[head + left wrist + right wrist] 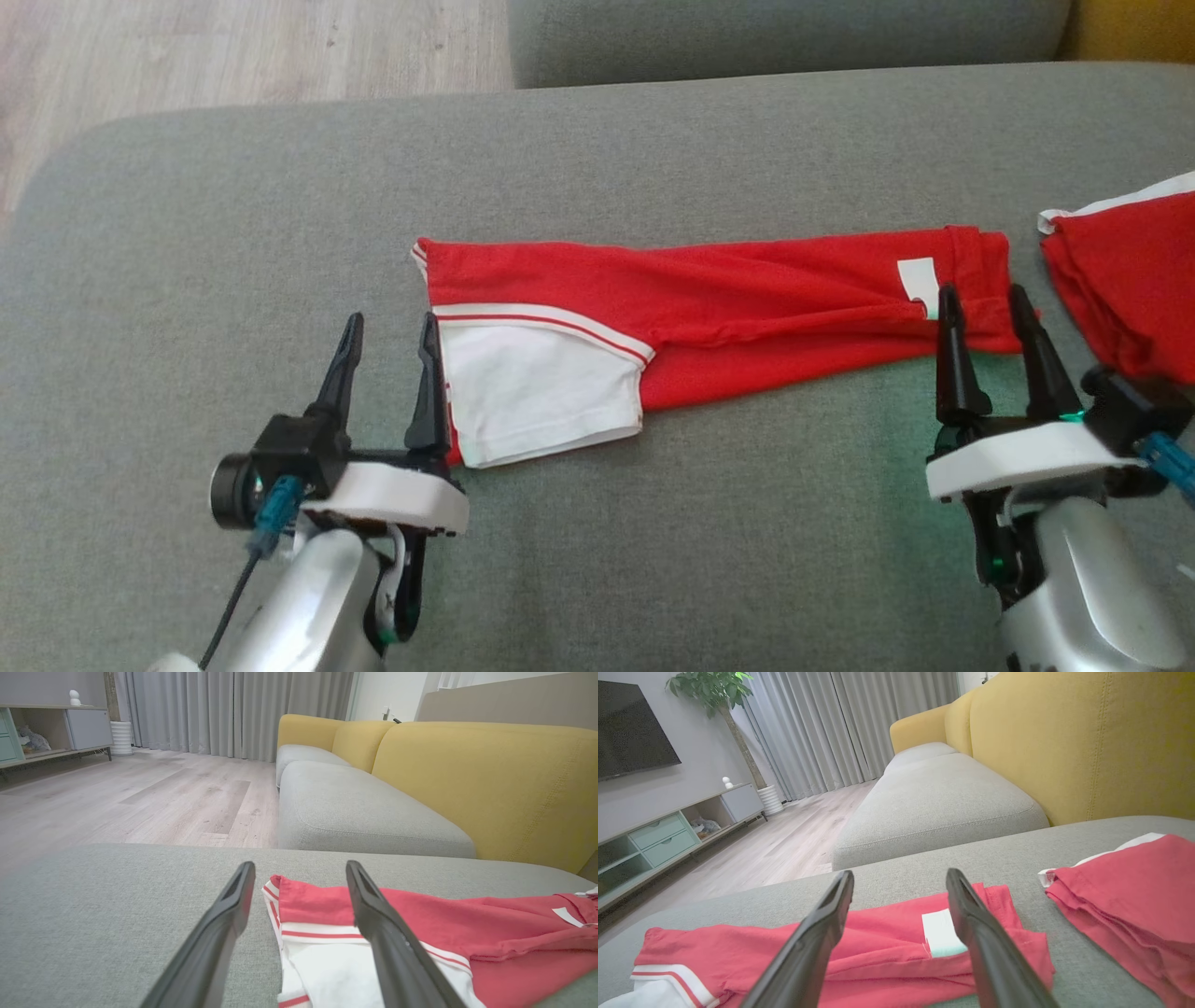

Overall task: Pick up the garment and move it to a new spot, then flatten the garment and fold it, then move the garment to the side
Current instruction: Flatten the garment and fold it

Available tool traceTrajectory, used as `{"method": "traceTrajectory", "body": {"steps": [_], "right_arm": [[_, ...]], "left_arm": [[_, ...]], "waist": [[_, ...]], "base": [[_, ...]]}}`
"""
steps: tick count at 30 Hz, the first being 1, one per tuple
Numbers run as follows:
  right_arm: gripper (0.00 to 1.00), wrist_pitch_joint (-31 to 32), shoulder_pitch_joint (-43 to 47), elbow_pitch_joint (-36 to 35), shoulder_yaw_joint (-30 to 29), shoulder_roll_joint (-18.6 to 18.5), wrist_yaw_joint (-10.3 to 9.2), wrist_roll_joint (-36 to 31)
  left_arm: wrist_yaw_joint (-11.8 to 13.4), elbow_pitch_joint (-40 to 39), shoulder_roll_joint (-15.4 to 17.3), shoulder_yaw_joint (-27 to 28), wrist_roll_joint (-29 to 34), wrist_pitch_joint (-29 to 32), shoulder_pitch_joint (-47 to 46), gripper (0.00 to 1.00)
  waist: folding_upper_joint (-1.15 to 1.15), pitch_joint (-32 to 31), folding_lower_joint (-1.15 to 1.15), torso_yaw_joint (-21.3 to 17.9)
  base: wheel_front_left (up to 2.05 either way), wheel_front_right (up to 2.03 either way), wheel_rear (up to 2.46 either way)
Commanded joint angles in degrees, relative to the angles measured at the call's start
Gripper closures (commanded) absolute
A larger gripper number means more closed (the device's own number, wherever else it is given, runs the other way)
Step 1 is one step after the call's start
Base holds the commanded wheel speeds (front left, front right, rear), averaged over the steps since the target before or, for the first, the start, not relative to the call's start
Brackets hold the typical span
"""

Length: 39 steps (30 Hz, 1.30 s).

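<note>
A: Claws, quick?

B: Left gripper (392, 327) is spread wide with nothing in it. Right gripper (983, 297) is the same, jaws wide apart and empty.

A: Where's the garment?

B: The red T-shirt lies folded lengthwise as a long strip on the grey seat cushion (653, 149), running from one claw to the other. The white sleeve sits right against the left gripper's inner finger; its outer finger is over bare cushion. The bottom hem end with the white label (917, 278) is just under the right gripper's fingertips, with both fingers over cloth.

A: Why one claw per end?

B: My guess is they'll pinch both ends together, so the strip lifts or folds end to end without bunching. The wide jaws would straddle the edge.

A: What's the other red thing?

B: A second red garment (1130, 280), just right of the right gripper and apart from the T-shirt. It looks set aside and could snag.

A: What stage?

B: Flattened and folded once, I'd say. The cross fold and the move to the side aren't done yet.
</note>
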Motion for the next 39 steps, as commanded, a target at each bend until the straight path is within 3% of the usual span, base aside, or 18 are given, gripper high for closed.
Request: {"method": "traceTrajectory", "body": {"steps": [1, 11, 22, 31, 32, 33, 39], "right_arm": [[0.0, -0.61, -1.23, -2.42, 0.65, 0.3, -0.04, -0.67], [0.0, 1.22, -6.07, 0.46, -3.33, -1.08, -0.04, -4.94], [0.0, 8.02, -15.89, 15.2, -17.26, -1.08, -0.04, -13.54], [0.0, 7.49, -18.27, 24.2, -19.5, 0.28, -0.04, -16.69], [0.35, 7.23, -18.57, 25.0, -19.27, 0.4, -0.04, -16.67], [1.0, 6.77, -18.84, 25.64, -18.87, 0.49, -0.04, -16.65], [1.0, 3.38, -20.01, 26.9, -17.61, -1.3, -0.04, -16.36]], "left_arm": [[-0.44, -1.96, 0.21, 3.0, 1.19, -0.54, -1.94, 0.0], [-4.7, -1.18, -3.22, 7.49, 6.69, -0.54, -3.4, 0.0], [-7.64, 0.26, -5.18, 9.24, 9.73, -0.54, -6.38, 0.0], [-8.49, 1.01, -5.71, 10.81, 10.76, -0.54, -7.08, 0.0], [-8.52, 1.13, -5.74, 11.05, 10.9, -0.54, -7.17, 0.0], [-8.55, 1.23, -5.76, 11.26, 11.06, -0.54, -7.22, 0.0], [-9.02, 1.64, -5.87, 12.39, 11.81, -0.54, -6.93, 0.0]], "waist": [[0.0, 0.23, 0.01, 0.12], [0.0, 3.98, 0.01, 1.15], [0.0, 9.64, 0.01, 2.83], [0.0, 10.3, 0.01, 2.7], [0.0, 10.23, 0.01, 2.51], [0.0, 10.11, 0.01, 2.29], [0.0, 8.78, 0.01, 0.57]], "base": [[0.0, 0.0, 0.0], [0.0, 0.0, 0.0], [0.0, 0.0, 0.0], [0.0, 0.0, 0.0], [0.0, 0.0, 0.0], [0.0, 0.0, 0.0], [0.0, 0.0, 0.0]]}}
